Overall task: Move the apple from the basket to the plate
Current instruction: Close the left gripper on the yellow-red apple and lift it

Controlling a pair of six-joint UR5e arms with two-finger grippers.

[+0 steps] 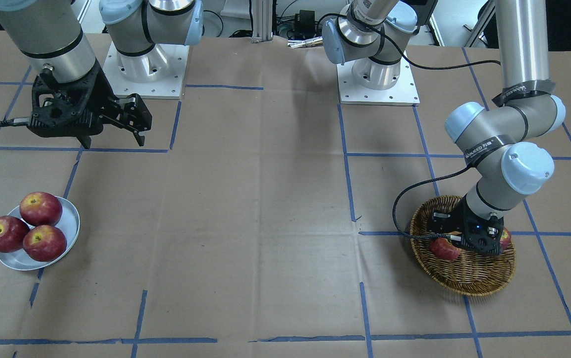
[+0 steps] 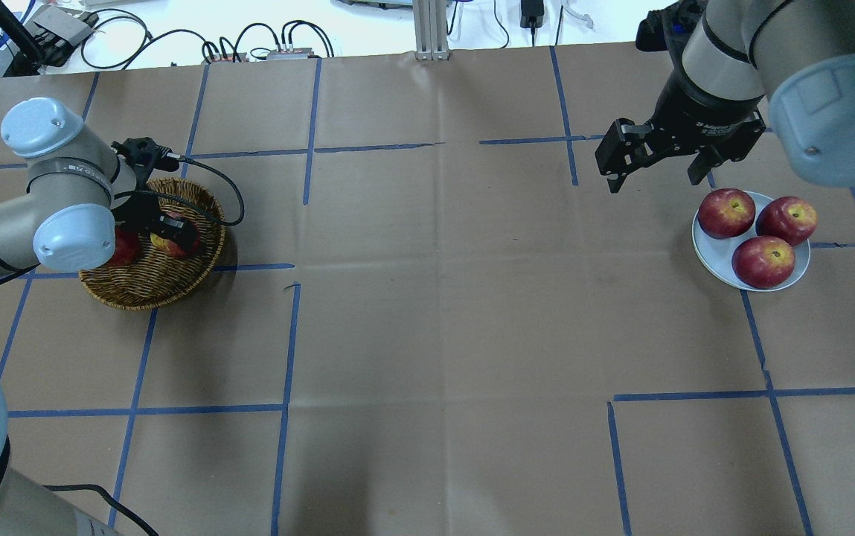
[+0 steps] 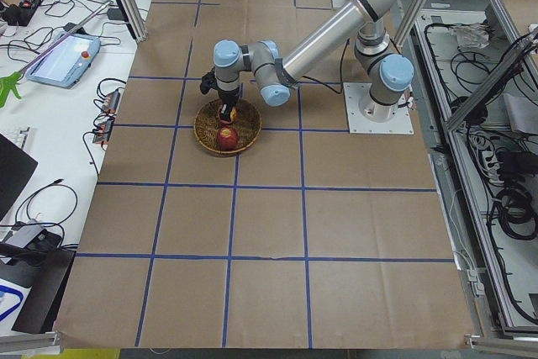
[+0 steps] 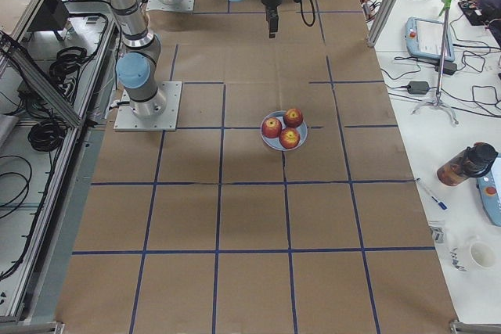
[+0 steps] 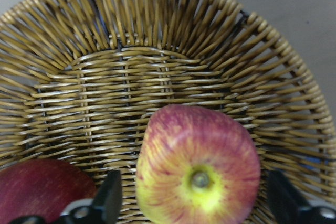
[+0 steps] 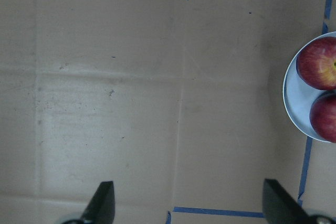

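The left gripper (image 5: 194, 205) is down inside the wicker basket (image 5: 105, 77), its two fingers (image 5: 110, 198) set wide on either side of the orange-red apple with yellow streaks (image 5: 199, 171). A thin gap shows between each finger and the fruit's skin, so the gripper straddles the apple without pressing on it. The apple sits on the basket floor, stem dimple and yellow patch facing up toward the left wrist camera. Just beside it in the same basket lies a darker red apple (image 5: 42, 187), partly cut off by the edge of that view and, in the overhead view, half hidden behind the left arm's wrist joint. The basket rests on the desk (image 2: 434, 298), which is covered in brown paper marked with a blue tape grid, on the robot's left side. Well apart, on the robot's right side, the pale plate (image 1: 70, 219) carries three dark red apples (image 2: 726, 212) that touch one another and fill most of it. The right gripper (image 2: 654, 179) hangs above bare paper near the plate, its fingers spread wide and nothing between them.
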